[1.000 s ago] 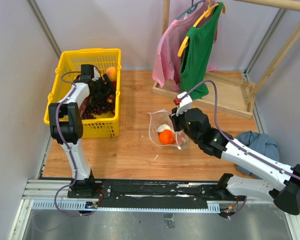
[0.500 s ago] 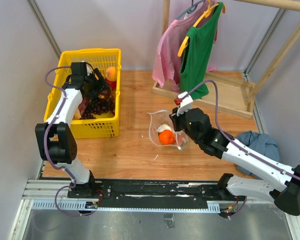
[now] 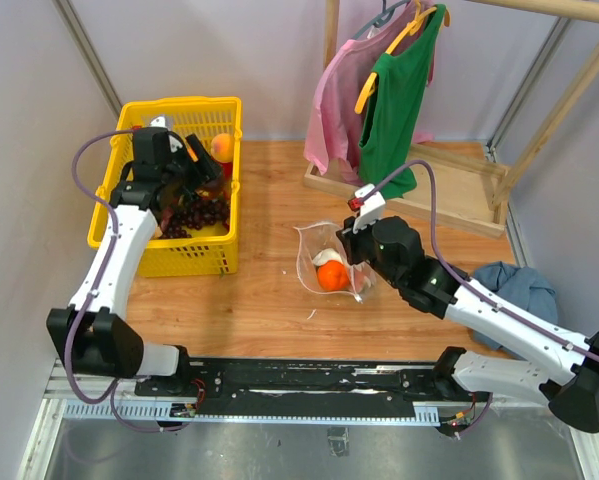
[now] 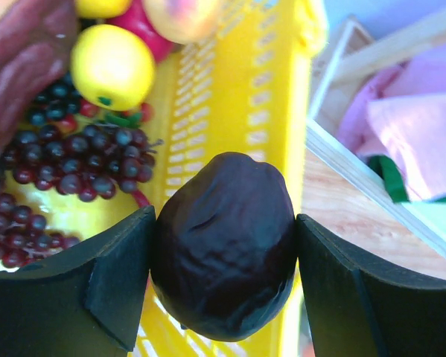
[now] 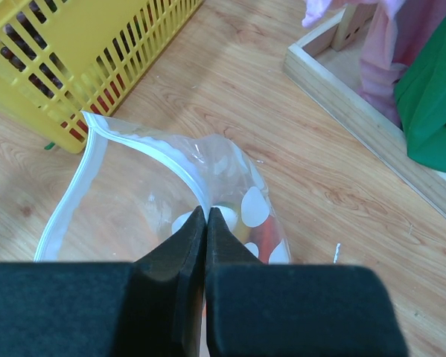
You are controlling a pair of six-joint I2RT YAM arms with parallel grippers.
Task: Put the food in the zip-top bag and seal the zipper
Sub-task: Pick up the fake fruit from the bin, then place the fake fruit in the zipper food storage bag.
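Our left gripper (image 3: 201,170) is clamped on a dark purple piece (image 4: 223,282), a wrinkled, glossy, egg-shaped fruit that fills the gap between both fingers. It hangs over the right wall of the yellow basket (image 3: 214,255), with the grapes (image 4: 74,163) and a yellow lemon (image 4: 112,65) lying inside below it. Our right gripper (image 5: 206,219) is pinched together on the rim of the zip-top bag (image 5: 126,197), which sits on the wooden table (image 3: 269,300) near the basket. The bag is clear and floppy with white oval spots, and its whitish zipper (image 5: 143,141) curves around an open mouth. An orange (image 3: 331,275) shows inside.
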